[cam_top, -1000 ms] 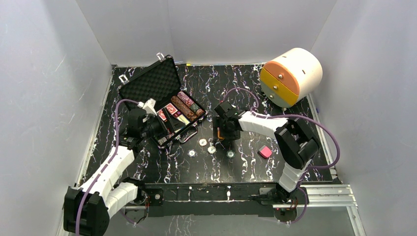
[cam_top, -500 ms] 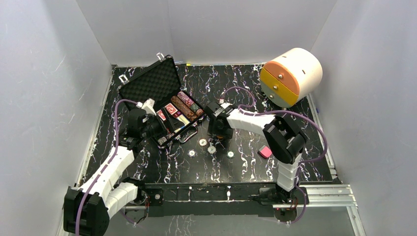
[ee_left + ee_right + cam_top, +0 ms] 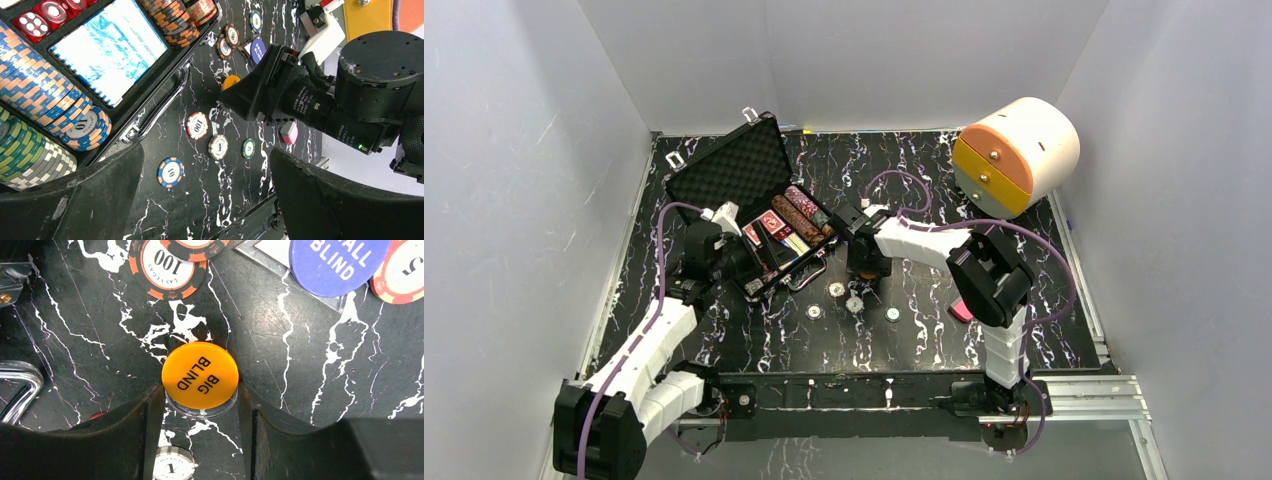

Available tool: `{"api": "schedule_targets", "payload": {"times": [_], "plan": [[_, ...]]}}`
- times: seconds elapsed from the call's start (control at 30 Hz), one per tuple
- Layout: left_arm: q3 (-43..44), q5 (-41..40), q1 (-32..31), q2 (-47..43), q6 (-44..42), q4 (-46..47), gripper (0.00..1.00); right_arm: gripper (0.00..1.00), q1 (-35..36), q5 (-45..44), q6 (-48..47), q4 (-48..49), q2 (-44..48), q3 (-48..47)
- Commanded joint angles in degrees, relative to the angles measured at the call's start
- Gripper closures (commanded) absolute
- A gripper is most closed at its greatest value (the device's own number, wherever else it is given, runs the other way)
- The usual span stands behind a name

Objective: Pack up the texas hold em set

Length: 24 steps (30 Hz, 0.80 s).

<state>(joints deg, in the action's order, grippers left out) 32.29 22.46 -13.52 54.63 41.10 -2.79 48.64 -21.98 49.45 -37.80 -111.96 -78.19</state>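
The black case [image 3: 724,172] lies open at the table's back left, its tray holding rows of chips [image 3: 37,95], red dice [image 3: 47,12] and a card deck [image 3: 107,50]. Loose chips marked 10 [image 3: 170,171], 100 [image 3: 197,125], 1 [image 3: 218,146] and 20 [image 3: 248,148] lie on the table before it. My right gripper [image 3: 200,390] stands right of the case, its fingers against both sides of the orange BIG BLIND button [image 3: 200,375]. My left gripper [image 3: 207,200] hovers open by the case's front edge, holding nothing.
A blue SMALL BLIND button [image 3: 337,262], a 100 chip [image 3: 167,262] and a 5 chip [image 3: 405,272] lie just beyond the orange button. A pink block [image 3: 289,133] sits on the right. A cream-and-orange cylinder [image 3: 1016,155] stands at the back right. White walls enclose the table.
My right arm has swung left toward the case, and its jaws have narrowed onto the orange button. The left arm has not moved.
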Motion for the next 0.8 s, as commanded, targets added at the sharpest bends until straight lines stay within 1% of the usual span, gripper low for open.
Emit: {"api": "schedule_targets", "payload": {"times": [0.0, 0.1, 0.23, 0.3, 0.4, 0.53, 0.67, 0.77], "plan": [[0.9, -0.2, -0.1, -0.9, -0.9, -0.8, 0.04, 0.44, -0.1, 1.1, -3.1, -2.6, 2.3, 0.1], [1.1, -0.4, -0.1, -1.2, -0.9, -1.1, 0.04, 0.44, -1.0, 7.5, -3.3, 1.1, 6.5, 2.6], [1.5, 0.2, -0.1, -1.1, -0.8, -1.2, 0.04, 0.44, -4.0, 19.1, -2.1, 6.1, 9.5, 6.2], [1.7, 1.7, -0.1, -0.7, -0.3, -0.8, 0.04, 0.44, -5.6, 24.7, -1.1, 8.9, 10.3, 8.1], [1.4, 4.7, -0.2, -0.1, 0.8, 0.6, 0.05, 0.43, -7.9, 31.9, 3.2, 13.5, 11.4, 10.9], [0.4, 6.3, -2.3, 1.2, 3.0, 4.0, 0.10, 0.43, -9.0, 36.7, 8.4, 18.7, 11.9, 14.0], [0.9, 4.6, -6.3, 3.6, 4.7, 5.4, 0.14, 0.43, -9.6, 40.5, 14.9, 25.5, 11.9, 17.8], [1.0, 3.0, -7.0, 3.6, 5.1, 5.5, 0.15, 0.43, -9.6, 41.6, 17.0, 28.0, 13.8, 19.1]]}}
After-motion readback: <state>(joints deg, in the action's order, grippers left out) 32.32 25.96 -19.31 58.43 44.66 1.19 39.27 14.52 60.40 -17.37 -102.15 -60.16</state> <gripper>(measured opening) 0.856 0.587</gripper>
